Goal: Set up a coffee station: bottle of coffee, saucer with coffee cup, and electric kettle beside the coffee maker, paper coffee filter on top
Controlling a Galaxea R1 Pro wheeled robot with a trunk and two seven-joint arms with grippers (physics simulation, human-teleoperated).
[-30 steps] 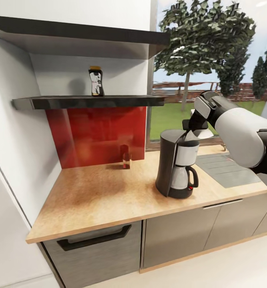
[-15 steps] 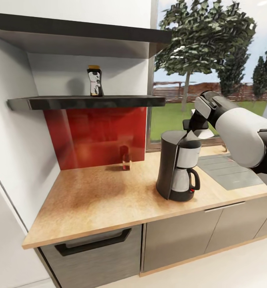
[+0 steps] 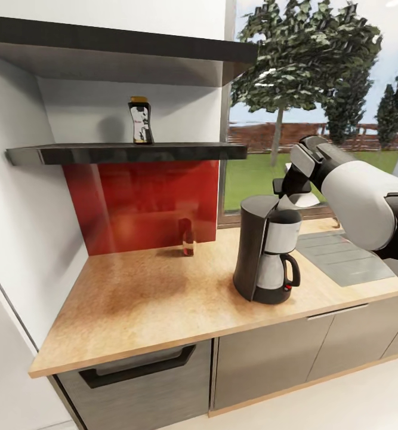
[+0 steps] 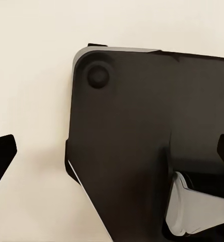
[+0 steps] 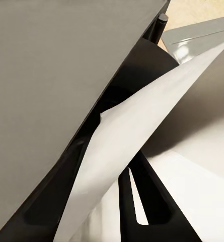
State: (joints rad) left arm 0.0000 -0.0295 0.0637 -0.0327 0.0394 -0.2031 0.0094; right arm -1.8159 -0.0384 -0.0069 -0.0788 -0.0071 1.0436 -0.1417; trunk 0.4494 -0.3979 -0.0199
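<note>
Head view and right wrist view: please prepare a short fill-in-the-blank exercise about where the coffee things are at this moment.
1. The bottle of coffee stands on the kitchen ____.
2. The coffee maker stands on the kitchen ____.
3. The right gripper holds the paper coffee filter just above the top of the coffee ____.
4. The wall panel behind the countertop is coloured ____.

Missing words: shelf; countertop; maker; red

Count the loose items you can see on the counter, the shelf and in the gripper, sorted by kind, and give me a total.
Coffee makers: 1
Bottles: 2, the bottle of coffee and a small bottle by the backsplash
Paper coffee filters: 1
Total: 4
</note>
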